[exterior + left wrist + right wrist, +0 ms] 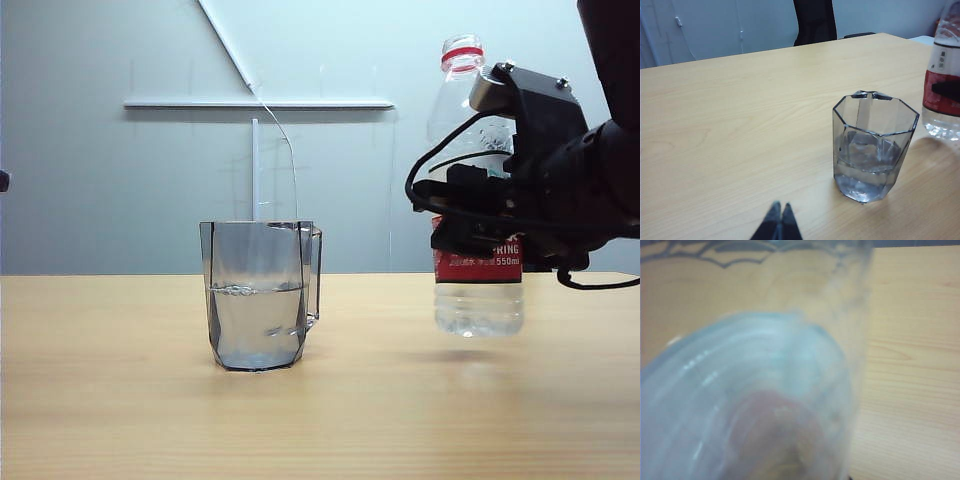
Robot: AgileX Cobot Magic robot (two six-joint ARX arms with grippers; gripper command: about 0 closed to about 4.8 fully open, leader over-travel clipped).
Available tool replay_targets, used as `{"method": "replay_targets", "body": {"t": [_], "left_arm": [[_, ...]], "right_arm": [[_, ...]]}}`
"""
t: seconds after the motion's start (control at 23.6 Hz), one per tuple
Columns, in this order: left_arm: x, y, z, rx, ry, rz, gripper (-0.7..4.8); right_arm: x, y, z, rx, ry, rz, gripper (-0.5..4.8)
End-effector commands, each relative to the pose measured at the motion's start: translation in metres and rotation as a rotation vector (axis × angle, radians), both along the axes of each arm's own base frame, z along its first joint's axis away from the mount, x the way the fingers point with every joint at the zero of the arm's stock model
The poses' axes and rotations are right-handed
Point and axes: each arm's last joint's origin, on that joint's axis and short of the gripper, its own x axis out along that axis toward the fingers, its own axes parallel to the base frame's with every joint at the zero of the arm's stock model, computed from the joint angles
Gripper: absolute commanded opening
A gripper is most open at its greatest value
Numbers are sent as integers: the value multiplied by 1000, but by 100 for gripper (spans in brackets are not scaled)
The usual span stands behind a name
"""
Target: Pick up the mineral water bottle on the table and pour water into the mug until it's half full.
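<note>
Setting: a light wood-grain table (100,400) is seen side-on in the exterior view, with a pale wall behind.

Mug: the faceted smoky-grey mug (260,295) is stood upright on the table, left of centre in the exterior view, its handle turned toward the bottle side. It is also shown from above in the left wrist view (874,145).

Water: the water (258,325) in the mug is seen to reach roughly the middle of the cup's height, with a slightly disturbed surface. More water is left low in the bottle.

Mineral water bottle: the mineral water bottle (478,200) is held upright and clear of the table, to the right of the mug and apart from it, a faint shadow lying beneath. No cap is made out above the red neck ring. In the right wrist view its blurred clear body (750,400) fills most of the picture.

Right gripper: the right gripper (480,222) is clamped across the bottle at label height, jaws partly closed against its sides.

Left gripper: the left gripper (777,225) is parked low near the mug, fingertips pressed together, nothing held.

Progress: the pour is judged essentially done, the half-full level appearing met. What is judged left is setting the bottle down on the table and releasing it.
</note>
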Motion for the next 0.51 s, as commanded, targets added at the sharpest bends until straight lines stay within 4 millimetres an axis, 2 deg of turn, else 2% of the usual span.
{"method": "replay_targets", "body": {"t": [0.04, 0.42, 0.47, 0.51], "left_arm": [[0, 0, 2, -10, -10, -1, -2], [0, 0, 2, -10, -10, -1, -2], [0, 0, 2, -11, -10, -1, -2], [0, 0, 2, -10, -10, -1, -2]], "right_arm": [[1, 2, 3, 15, -32, 45, 198], [1, 4, -5, -1, 7, 84, 208], [-1, 3, -7, -4, 12, 83, 258], [-2, 2, -8, -7, 17, 84, 268]]}}
